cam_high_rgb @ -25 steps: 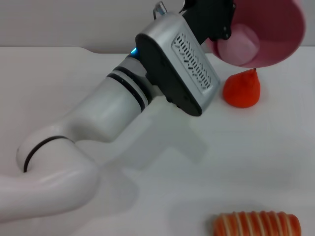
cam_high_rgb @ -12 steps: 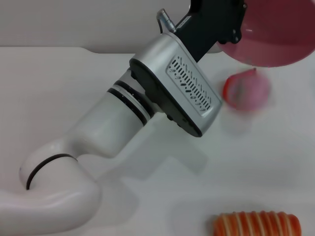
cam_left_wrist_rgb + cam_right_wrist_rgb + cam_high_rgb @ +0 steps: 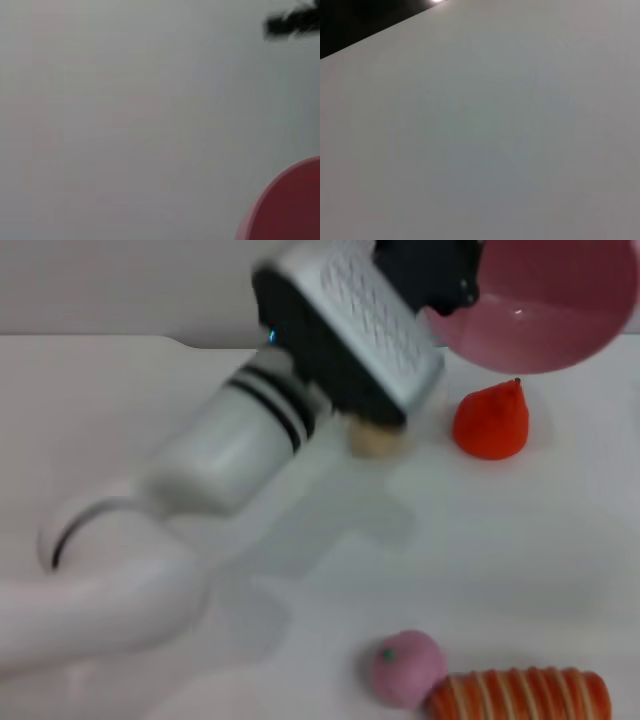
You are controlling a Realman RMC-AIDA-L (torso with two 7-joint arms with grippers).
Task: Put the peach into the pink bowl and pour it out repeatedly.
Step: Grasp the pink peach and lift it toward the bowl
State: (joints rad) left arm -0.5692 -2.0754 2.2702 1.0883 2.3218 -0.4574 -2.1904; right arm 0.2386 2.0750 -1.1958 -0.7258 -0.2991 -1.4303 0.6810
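One peach (image 3: 407, 668) touching striped toy (image 3: 520, 697) at table's near edge, left jaws (image 3: 455, 300) gripping raised pink bowl (image 3: 545, 305).

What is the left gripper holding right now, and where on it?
The left gripper holds the pink bowl by its rim on the robot's-left side, raised and tipped above the table. The bowl is empty; the peach lies on the table.
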